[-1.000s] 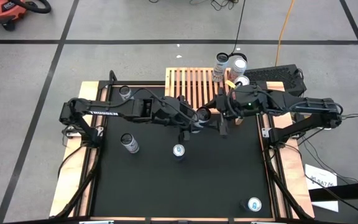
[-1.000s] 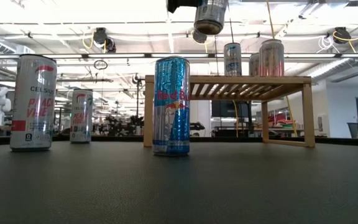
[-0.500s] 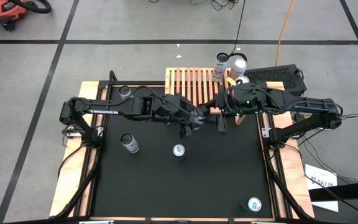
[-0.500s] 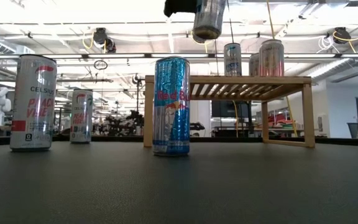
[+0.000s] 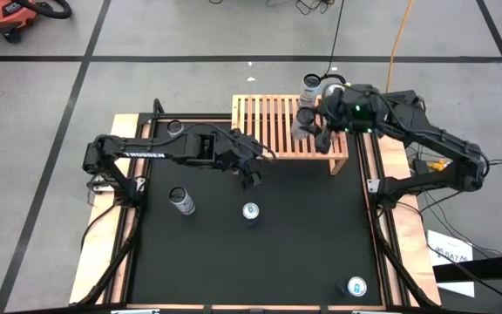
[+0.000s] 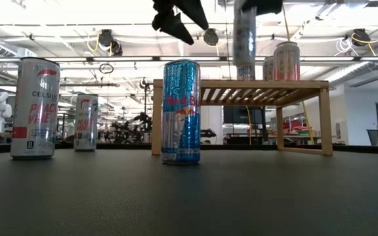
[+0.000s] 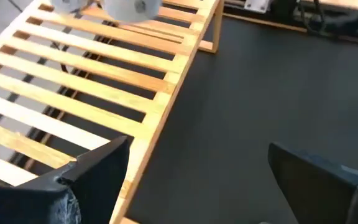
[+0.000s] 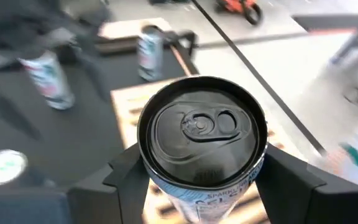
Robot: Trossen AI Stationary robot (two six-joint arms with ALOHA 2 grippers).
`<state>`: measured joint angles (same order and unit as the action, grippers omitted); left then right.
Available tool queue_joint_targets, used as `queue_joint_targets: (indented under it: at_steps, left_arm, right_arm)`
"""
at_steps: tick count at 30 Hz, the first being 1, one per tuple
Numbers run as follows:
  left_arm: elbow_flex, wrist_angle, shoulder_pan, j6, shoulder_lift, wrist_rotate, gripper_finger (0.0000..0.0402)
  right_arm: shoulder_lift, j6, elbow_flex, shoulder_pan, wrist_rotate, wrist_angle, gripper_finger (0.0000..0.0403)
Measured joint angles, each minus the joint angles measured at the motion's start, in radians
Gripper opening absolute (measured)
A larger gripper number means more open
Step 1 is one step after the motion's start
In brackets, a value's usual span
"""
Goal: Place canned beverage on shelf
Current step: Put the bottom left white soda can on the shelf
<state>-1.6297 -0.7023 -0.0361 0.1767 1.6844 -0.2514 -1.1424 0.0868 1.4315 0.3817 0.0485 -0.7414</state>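
Note:
My right gripper [image 5: 310,123] is shut on a silver can [image 5: 301,123], held above the right part of the shelf [image 5: 273,131], a light-wood rack with a slatted top. In the low view the can [image 6: 244,38] stands upright over the shelf top [image 6: 241,84]. My left gripper [image 5: 255,171] is open and empty above the mat, just off the shelf's near left corner; it also shows in the left wrist view [image 7: 191,180]. Three more cans [image 5: 311,85] [image 5: 334,91] stand at the shelf's far right. My right gripper pinches the can's side wall just below its top rim [image 8: 166,186] between its two fingers [image 8: 120,177], one on each side. The fingers come from the table's right, slanting down. The can is upright, top up, lifted clear above the shelf's slats.
On the black mat stand a blue Red Bull can [image 5: 250,212] [image 6: 181,111], a white Celsius can [image 5: 181,201] [image 6: 35,108], another can at the far left [image 5: 175,129] [image 6: 86,122] and one at the near right [image 5: 356,286].
The can has passed from my left gripper to my right one. My left gripper has let go and drawn back toward the table's left. My right gripper has carried the can toward the far edge, over the shelf, and the can has turned from tilted to upright.

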Motion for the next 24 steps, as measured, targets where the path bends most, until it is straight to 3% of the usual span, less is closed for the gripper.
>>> queue_joint_targets:
  at_steps: [12, 21, 24]
  left_arm:
    - [0.001, -0.01, -0.108, -0.084, 0.0, 0.008, 0.0363]
    - [0.001, -0.044, -0.144, -0.115, -0.006, 0.021, 0.0363]
    - [0.001, -0.044, -0.155, -0.132, -0.006, 0.022, 0.0363]
  right_arm:
    - [-0.068, 0.036, 0.0, 0.277, -0.183, -0.021, 0.0233]
    - [-0.066, 0.039, -0.045, 0.406, -0.361, -0.013, 0.0235]
    - [-0.063, 0.036, -0.079, 0.424, -0.374, 0.008, 0.0235]
